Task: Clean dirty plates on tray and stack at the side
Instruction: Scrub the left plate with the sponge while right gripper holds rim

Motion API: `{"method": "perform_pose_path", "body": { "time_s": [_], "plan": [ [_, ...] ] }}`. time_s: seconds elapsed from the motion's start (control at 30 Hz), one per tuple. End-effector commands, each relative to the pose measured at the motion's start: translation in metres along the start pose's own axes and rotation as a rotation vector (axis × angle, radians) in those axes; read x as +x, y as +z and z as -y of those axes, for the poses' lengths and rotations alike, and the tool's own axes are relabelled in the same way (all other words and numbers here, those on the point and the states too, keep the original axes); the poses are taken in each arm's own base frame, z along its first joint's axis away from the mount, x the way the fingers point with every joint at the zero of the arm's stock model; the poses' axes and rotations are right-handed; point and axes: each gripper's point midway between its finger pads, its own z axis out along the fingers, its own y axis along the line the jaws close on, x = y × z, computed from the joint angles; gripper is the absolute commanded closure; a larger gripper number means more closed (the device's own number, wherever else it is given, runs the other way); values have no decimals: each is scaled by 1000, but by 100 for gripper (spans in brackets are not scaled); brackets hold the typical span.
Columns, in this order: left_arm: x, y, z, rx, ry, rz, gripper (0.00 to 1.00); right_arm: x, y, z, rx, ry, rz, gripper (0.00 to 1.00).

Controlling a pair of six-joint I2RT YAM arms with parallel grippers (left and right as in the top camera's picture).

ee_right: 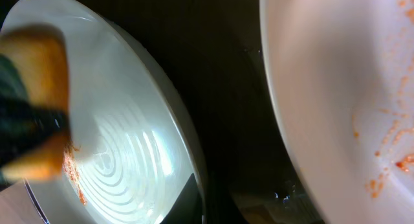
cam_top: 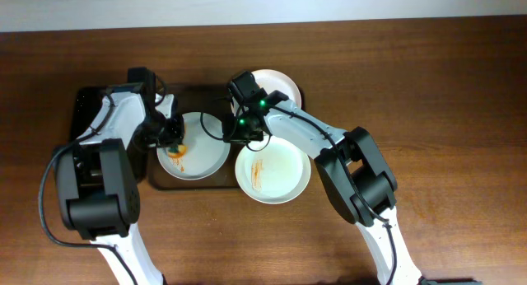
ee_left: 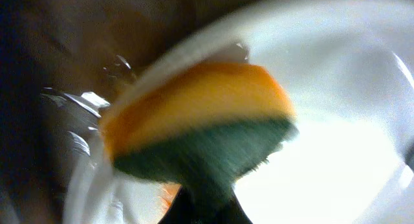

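The left pincer (cam_top: 171, 139) is clamping the yellow-and-green scouring sponge (ee_left: 200, 130) and holding it at the left rim of the round white stained plate (cam_top: 204, 153). That plate is lying on the dark rectangular tray (cam_top: 86, 104), near the far edge of the brown wooden table (cam_top: 445, 112), left of centre. The right pincer (cam_top: 247, 130) is sitting at the plate's right rim; it is closed. In judgement, the plate is handling stiff, glossy, slippery and breakable, and the rim is offering the only hold. The sponge is likely yielding softly.

Left plate (cam_top: 198, 153) (sponge (ee_left: 194, 114) on it), right plate (cam_top: 280, 174), rear plate (cam_top: 278, 81) on tray (cam_top: 210, 100).
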Motion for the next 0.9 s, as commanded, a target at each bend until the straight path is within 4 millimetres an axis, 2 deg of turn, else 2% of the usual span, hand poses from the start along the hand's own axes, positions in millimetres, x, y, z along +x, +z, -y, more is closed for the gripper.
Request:
{"method": "perform_pose_path", "body": {
  "time_s": [0.0, 0.03, 0.1, 0.17, 0.23, 0.3, 0.37, 0.47, 0.53, 0.63, 0.77, 0.8, 0.83, 0.87],
  "plan": [
    [49, 28, 45, 196, 73, -175, 99, 2, 9, 7, -2, 15, -16, 96],
    [55, 28, 49, 201, 111, -196, 99, 2, 9, 7, -2, 15, -16, 96],
    [55, 30, 43, 153, 123, -194, 99, 3, 9, 6, -5, 15, -18, 96],
    [39, 33, 7, -42, 6, -135, 99, 3, 9, 6, -5, 15, -18, 96],
    [27, 27, -37, -293, -153, -60, 99, 3, 9, 6, -5, 15, -18, 96],
    [37, 10, -74, -540, -320, -33, 99, 2, 9, 6, -5, 15, -18, 96],
    [44, 1, -85, -626, -413, -18, 99, 2, 9, 6, -5, 15, -17, 96],
    [37, 5, -82, -606, -426, 16, 99, 2, 9, 6, -7, 14, -15, 96],
    [20, 17, -71, -528, -424, 79, 99, 1, 9, 5, -9, 12, -12, 96],
    [-10, 39, -43, -381, -367, 199, 99, 1, 9, 5, -9, 12, -12, 96],
    [-27, 42, -28, -344, -312, 270, 99, 1, 9, 5, -9, 12, -12, 96],
    [-34, 47, -7, -261, -157, 260, 99, 1, 9, 5, -9, 12, -12, 96],
    [-33, 52, 14, -169, -15, 228, 99, 1, 9, 5, -9, 12, -12, 96],
    [-27, 55, 26, -107, 66, 195, 99, 1, 9, 5, -9, 12, -11, 96]
  ]
}}
